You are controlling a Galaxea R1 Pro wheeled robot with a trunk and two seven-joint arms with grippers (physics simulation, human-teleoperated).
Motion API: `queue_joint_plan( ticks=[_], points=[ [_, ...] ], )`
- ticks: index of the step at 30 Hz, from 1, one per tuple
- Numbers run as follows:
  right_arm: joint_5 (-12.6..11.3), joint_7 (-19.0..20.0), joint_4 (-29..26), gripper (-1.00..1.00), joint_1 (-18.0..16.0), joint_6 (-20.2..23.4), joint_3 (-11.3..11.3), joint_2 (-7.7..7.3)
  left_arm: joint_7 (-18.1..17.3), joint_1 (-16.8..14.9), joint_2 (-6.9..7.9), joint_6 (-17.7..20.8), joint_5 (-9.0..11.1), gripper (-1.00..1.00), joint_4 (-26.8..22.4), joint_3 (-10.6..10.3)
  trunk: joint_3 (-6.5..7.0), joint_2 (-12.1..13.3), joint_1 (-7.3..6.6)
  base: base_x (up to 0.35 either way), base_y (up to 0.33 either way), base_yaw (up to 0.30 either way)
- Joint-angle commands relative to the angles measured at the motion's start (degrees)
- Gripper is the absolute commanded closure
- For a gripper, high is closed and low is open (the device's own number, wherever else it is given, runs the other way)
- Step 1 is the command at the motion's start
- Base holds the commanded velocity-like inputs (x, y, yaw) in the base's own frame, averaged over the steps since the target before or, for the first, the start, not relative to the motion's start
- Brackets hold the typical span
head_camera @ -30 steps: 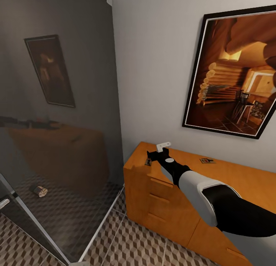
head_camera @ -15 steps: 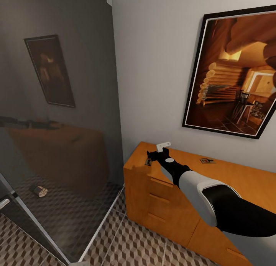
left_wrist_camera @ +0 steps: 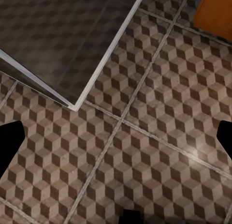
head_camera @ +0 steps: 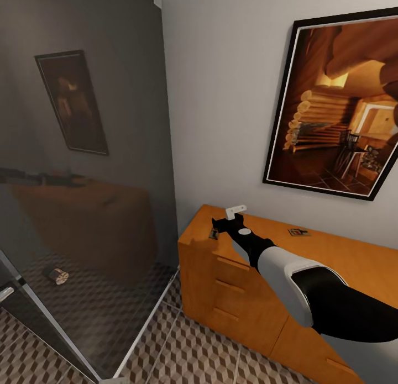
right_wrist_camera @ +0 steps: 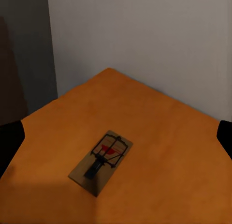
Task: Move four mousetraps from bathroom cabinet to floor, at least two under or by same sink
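Lying flat on cabinet (right_wrist_camera: 159,137), mousetrap (right_wrist_camera: 101,161) between released right jaws; left jaws released.

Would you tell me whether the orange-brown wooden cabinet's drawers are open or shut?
Shut: the drawer fronts of the orange-brown wooden cabinet sit flush, none pulled out.

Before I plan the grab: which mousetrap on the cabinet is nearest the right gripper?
The mousetrap at the cabinet's left corner, beside the right gripper; the other lies further right.
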Motion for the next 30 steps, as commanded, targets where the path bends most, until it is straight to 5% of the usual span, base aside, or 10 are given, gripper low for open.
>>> queue_joint_plan(
  ticks=[1, 30],
  points=[
    [0.4, -0.3, 0.1, -1.0, -0.1, -0.1, 0.2, 0.01, 0.2, -0.1, -0.04, -0.3, 0.2, -1.0, 0.2, -0.5, -0.15, -0.1, 0.04, 0.0, 0.0, 0.0],
    [0.4, -0.3, 0.1, -1.0, 0.6, -0.1, 0.2, 0.01, 0.2, -0.1, -0.02, -0.3, 0.2, -1.0, 0.2, -0.5, -1.74, -0.1, 0.04, 0.046, 0.0, 0.0]
  ],
)
